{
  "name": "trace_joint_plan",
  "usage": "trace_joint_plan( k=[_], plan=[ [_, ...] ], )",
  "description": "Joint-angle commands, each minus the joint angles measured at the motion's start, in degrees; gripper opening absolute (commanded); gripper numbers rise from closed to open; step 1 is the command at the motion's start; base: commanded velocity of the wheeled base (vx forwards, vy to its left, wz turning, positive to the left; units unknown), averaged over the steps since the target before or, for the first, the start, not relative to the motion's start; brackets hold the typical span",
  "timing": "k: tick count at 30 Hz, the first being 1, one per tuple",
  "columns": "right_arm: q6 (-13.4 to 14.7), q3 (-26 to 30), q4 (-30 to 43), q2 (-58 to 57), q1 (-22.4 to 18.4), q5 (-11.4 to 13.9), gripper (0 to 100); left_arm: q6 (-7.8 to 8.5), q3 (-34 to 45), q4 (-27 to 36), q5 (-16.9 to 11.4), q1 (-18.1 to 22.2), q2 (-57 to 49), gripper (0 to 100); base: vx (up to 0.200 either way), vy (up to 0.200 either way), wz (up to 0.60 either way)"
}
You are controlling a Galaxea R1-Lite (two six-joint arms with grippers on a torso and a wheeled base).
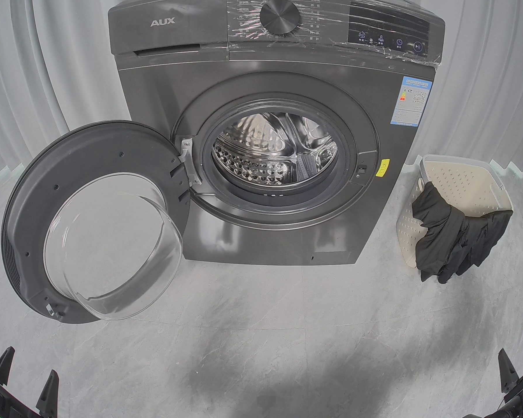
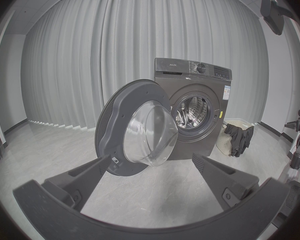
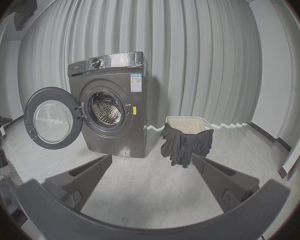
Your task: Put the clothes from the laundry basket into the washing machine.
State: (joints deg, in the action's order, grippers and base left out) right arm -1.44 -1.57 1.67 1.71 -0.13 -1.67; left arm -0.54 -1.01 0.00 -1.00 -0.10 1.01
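Your left gripper [image 1: 29, 373] and right gripper [image 1: 520, 352] hang wide open and empty, well short of everything. The washing machine [image 1: 273, 59] stands on the floor [image 1: 273, 332], its door [image 1: 35, 204] swung out to the left. Just beside its right front corner sits the laundry basket [image 1: 409, 233], with dark clothes [image 1: 447, 233] draped over its near rim. Pull carelessly and the cloth may tip the light basket. Your left arm could also clip that door.
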Motion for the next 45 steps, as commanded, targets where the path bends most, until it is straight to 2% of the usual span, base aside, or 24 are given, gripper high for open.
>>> trace_joint_plan(
  k=[1, 4, 6, 8, 10, 11, 21, 42, 45],
  plan=[
    [0.5, -0.6, 0.7, -1.4, -0.3, -0.7, 100, -0.17, 0.9, 0.0, 0.0, 0.0, -0.9, 100, 0.0, 0.0, 0.0],
    [3.5, -0.6, 1.0, -1.4, -0.4, -4.0, 100, -0.08, 0.9, 0.0, 0.0, 0.0, -0.9, 100, 0.0, 0.0, 0.0],
    [4.5, -0.5, 0.9, -1.3, -0.5, -4.9, 100, -0.08, 0.9, 0.0, 0.0, 0.0, -0.9, 100, 0.0, 0.0, 0.0],
    [4.3, -0.4, 0.8, -1.4, -0.2, -3.3, 100, -0.08, 0.9, 0.0, 0.0, 0.0, -0.9, 100, 0.0, 0.0, 0.0],
    [3.2, 0.4, 0.4, -1.4, -0.2, 1.0, 100, -0.08, 0.9, 0.0, 0.0, 0.0, -0.9, 100, 0.0, 0.0, 0.0],
    [3.1, 0.6, 0.4, -1.4, -0.2, 1.3, 100, -0.08, 0.9, 0.0, 0.0, 0.0, -0.9, 100, 0.0, 0.0, 0.0],
    [2.9, 0.8, 0.1, -1.4, -0.3, 0.9, 100, -0.08, 0.9, 0.1, 0.0, 0.0, -0.9, 100, 0.0, 0.0, 0.0],
    [2.9, 0.8, 0.1, -1.4, -0.3, 0.9, 100, -0.43, 0.9, 0.0, 0.0, 0.0, -0.9, 100, 0.0, -0.2, 0.0],
    [2.9, 0.8, 0.1, -1.4, -0.3, 0.9, 100, -0.25, 0.9, 0.0, 0.1, 0.0, -0.9, 100, 0.0, 0.0, 0.0]
  ],
)
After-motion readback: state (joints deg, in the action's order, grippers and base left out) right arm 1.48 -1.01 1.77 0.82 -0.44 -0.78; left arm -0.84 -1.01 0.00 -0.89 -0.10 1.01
